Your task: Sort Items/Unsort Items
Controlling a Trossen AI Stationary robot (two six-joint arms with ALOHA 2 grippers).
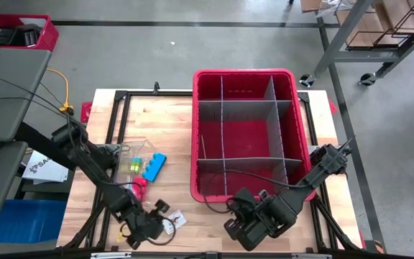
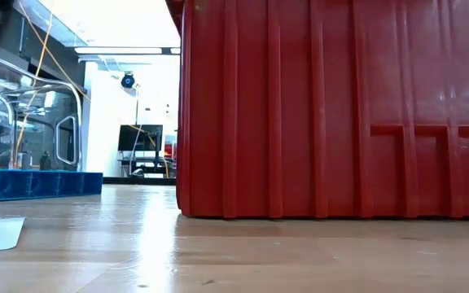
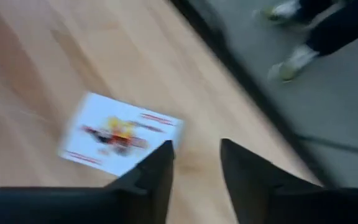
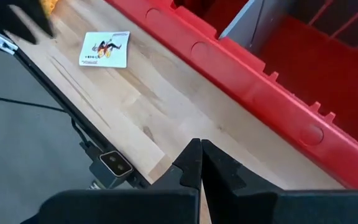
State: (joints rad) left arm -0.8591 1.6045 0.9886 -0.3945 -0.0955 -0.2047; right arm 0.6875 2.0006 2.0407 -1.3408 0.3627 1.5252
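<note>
We see bright, even light from above. Big white glare behind red bin (image 2: 332,106) in low view. Left wrist view blurry, card (image 3: 120,132) smeared. Soft shadows on table (image 1: 185,237).

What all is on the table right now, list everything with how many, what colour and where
Bin: one, red, grey dividers, table's right half.
Blue block: one, left of the bin.
Small blocks: a few, yellow and green, exact count unclear, beside the blue block.
Red piece: one, just below the blocks in the high view.
Card: one, white with a printed picture, near the front edge.
Left gripper: open over bare wood beside the card.
Right gripper: shut, empty, front of the bin.
</note>
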